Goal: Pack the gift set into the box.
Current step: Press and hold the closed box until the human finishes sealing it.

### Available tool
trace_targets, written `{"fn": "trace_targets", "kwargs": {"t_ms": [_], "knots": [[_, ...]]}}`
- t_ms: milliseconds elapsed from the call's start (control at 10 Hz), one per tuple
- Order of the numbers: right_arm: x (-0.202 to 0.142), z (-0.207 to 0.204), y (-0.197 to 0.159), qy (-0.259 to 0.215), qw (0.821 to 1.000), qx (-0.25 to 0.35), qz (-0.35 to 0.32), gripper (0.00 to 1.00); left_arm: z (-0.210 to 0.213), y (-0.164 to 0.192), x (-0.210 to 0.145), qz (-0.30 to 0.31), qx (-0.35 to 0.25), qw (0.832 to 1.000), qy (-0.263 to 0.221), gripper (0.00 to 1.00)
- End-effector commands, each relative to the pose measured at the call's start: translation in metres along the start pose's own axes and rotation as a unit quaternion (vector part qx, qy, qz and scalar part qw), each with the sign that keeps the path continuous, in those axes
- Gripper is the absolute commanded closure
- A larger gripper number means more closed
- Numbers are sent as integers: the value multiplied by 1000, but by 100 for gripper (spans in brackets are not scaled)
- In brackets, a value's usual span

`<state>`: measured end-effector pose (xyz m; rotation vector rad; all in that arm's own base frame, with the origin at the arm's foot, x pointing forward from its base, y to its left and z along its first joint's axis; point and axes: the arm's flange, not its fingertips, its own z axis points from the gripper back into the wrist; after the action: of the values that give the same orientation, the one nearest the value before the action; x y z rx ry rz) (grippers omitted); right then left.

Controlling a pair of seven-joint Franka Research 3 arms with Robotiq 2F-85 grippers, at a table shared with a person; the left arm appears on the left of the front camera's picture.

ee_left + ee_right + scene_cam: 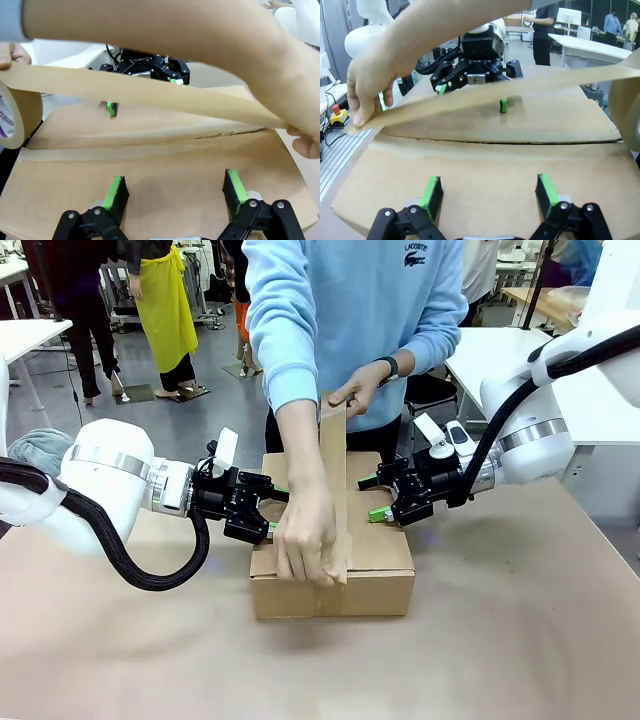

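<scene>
- On the brown table (520, 640), near its middle, the box (380, 560) sits with its top flaps folded down and the centre seam running away from the robot toward the person
- From the robot's left, the left gripper (268, 512) reaches to the box's left side; its green-padded fingers are spread apart and lie over the left flap (165, 170) in the left wrist view, holding nothing between them
- From the other side, the right gripper (378, 498) has its fingers likewise spread wide, resting over the right flap (485, 165) with nothing clamped
- At the far side of the table, the person leans over the box in a light blue sweatshirt (330, 310)
- One hand (305, 540) pinches the free end of the tape, just past the box's front edge
- The other hand (357, 390) is raised above the far end of the box, holding a tape roll (15, 117)
- Between the two hands a strip of brown tape (334, 480) is stretched along the seam, lifted clear of the flaps for most of its length
- The gift set cannot be seen with the flaps closed
</scene>
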<state>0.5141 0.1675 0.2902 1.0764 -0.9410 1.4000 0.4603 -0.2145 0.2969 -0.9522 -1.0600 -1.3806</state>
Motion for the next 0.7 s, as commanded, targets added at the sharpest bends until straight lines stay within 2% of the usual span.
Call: {"fn": "trace_targets", "kwargs": {"t_ms": [0,600], "knots": [[-1,-1,0,4,1000,0,0,0,0,-2,-2,-9,-1,1000,-2,0],[-1,-1,0,4,1000,0,0,0,0,-2,-2,-9,-1,1000,-2,0]]}}
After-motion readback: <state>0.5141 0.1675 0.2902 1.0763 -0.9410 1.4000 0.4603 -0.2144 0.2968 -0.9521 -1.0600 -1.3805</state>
